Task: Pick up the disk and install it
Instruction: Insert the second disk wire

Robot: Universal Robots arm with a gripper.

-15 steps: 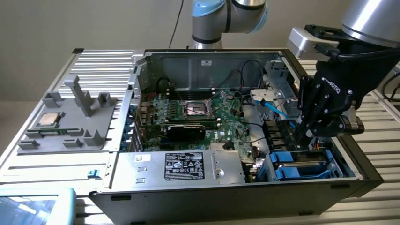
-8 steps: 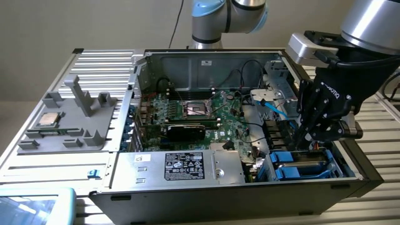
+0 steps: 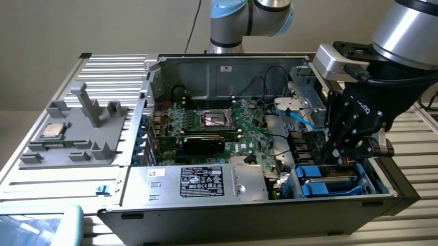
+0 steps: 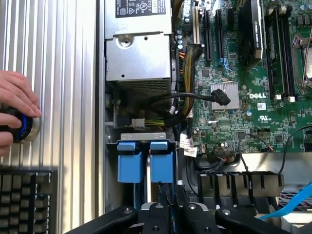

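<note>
Tool (image 3: 352, 146): black, multi-link, hanging from the arm over the drive bay at the exterior view's right end of the open computer case; in the wrist view its black fingers (image 4: 161, 219) come together just above the blue carriers. Whether they are clamped on anything I cannot tell.
Disk (image 3: 330, 180): sits in the drive bay in the case's near corner on the exterior view's right, standing on edge in its bright blue carrier frame; in the wrist view two blue carrier ends (image 4: 146, 161) show side by side, and which one belongs to the disk is not clear.
Computer case (image 3: 205, 215): lies open on its side on the table, motherboard (image 3: 226, 128) facing up.
Power supply (image 3: 198, 182): big silver box with a black label, along the case's near edge, just beside the drive bay.
Light blue cable (image 3: 301, 119): runs across the case interior near the tool.
Grey holder (image 3: 82, 128): on the ribbed metal table (image 3: 68, 182), at the exterior view's left of the case; a small square silver chip (image 3: 53, 130) rests on it.
Hand (image 4: 14, 109): a person's hand rests on a round black knob with a blue ring (image 4: 17, 124), on the ribbed table surface.
Keyboard (image 4: 24, 200): black, near the hand.
</note>
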